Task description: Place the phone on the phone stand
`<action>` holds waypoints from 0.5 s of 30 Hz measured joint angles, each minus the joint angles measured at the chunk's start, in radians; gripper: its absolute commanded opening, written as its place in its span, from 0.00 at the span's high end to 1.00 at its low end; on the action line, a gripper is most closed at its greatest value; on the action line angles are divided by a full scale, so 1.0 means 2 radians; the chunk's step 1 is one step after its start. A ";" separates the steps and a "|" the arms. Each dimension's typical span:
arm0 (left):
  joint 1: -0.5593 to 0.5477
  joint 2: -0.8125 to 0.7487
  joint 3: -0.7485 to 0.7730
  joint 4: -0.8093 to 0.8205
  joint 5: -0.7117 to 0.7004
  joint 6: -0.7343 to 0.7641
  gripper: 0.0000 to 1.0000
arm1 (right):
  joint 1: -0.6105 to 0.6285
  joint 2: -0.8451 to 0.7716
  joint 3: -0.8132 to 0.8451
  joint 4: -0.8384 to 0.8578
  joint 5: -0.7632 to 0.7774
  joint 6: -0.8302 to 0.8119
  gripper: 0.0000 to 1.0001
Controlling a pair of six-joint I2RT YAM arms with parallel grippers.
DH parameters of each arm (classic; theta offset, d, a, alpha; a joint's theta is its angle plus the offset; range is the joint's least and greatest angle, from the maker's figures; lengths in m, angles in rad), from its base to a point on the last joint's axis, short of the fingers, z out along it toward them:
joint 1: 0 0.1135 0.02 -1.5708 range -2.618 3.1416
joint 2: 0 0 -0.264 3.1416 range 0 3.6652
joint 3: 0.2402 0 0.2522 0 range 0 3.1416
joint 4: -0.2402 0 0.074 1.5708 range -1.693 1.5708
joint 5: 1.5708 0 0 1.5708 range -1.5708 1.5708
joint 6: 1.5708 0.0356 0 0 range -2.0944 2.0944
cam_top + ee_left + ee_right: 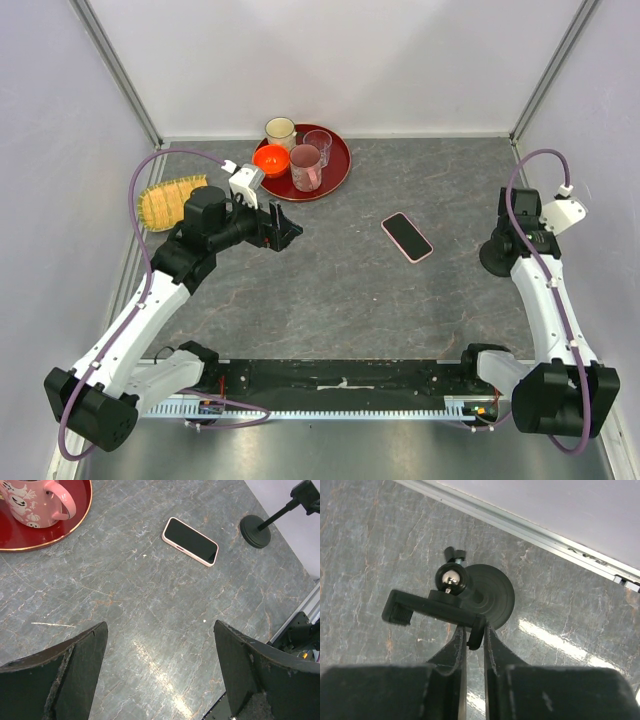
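Note:
The phone point(407, 237), black screen up in a pale pink case, lies flat on the grey table right of centre; it also shows in the left wrist view point(190, 541). The black phone stand point(495, 262) stands at the right edge, and the left wrist view shows its disc base point(255, 531). In the right wrist view its clamp holder point(430, 609) sits above the disc base. My right gripper point(474, 630) is shut on the hooked end of that holder. My left gripper point(160, 625) point(285, 232) is open and empty above bare table, left of the phone.
A red round tray point(337, 168) at the back holds a pink mug point(306, 167), a glass, a cream cup and an orange bowl point(271, 159). A yellow woven mat point(168, 200) lies at the left. Walls enclose three sides.

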 measured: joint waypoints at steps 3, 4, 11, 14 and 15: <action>0.000 0.000 0.000 0.000 0.000 0.000 0.07 | -0.003 -0.009 -0.006 -0.002 0.009 -0.004 1.00; 0.000 0.000 0.000 0.000 0.000 0.000 0.07 | -0.003 -0.012 -0.008 -0.002 0.010 -0.007 1.00; 0.000 0.003 0.000 0.000 0.000 0.000 0.08 | -0.003 -0.022 -0.009 -0.003 0.011 -0.043 1.00; 0.000 0.004 0.000 0.000 0.000 0.000 0.08 | 0.003 -0.021 -0.007 0.002 0.009 -0.063 1.00; 0.000 0.004 0.000 0.000 0.000 0.000 0.08 | 0.010 -0.020 -0.005 0.004 0.009 -0.072 1.00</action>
